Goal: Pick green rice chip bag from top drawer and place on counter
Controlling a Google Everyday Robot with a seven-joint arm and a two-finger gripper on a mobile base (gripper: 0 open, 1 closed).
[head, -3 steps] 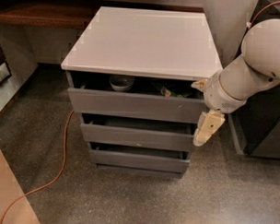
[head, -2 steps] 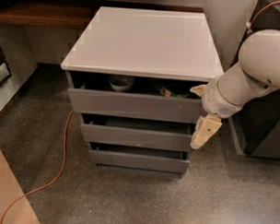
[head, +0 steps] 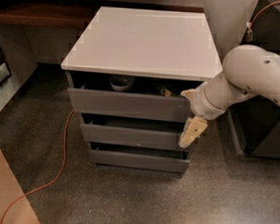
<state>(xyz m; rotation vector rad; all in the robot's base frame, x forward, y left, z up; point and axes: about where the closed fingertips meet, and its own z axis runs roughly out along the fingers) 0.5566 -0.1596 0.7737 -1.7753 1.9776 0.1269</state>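
The gripper (head: 192, 132) hangs empty against the right edge of the drawer fronts, at the cabinet's 4 o'clock; it is spread wide. At its 11 o'clock, a sliver of the green bag (head: 163, 90) shows inside the slightly open top drawer (head: 126, 104), with a white bowl (head: 121, 82) at the bag's 9 o'clock. The counter (head: 145, 40) overhangs the narrow gap. An orange cable (head: 62, 152) crosses the floor at 8 o'clock.

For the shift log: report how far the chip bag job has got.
Done: the top drawer stands partly open. In hand: the end effector hangs outside, before the drawer fronts' right end, with no bag in it. Left: reaching in, grasping the green rice chip bag, dimly seen inside right of a white bowl, and setting it on the counter.
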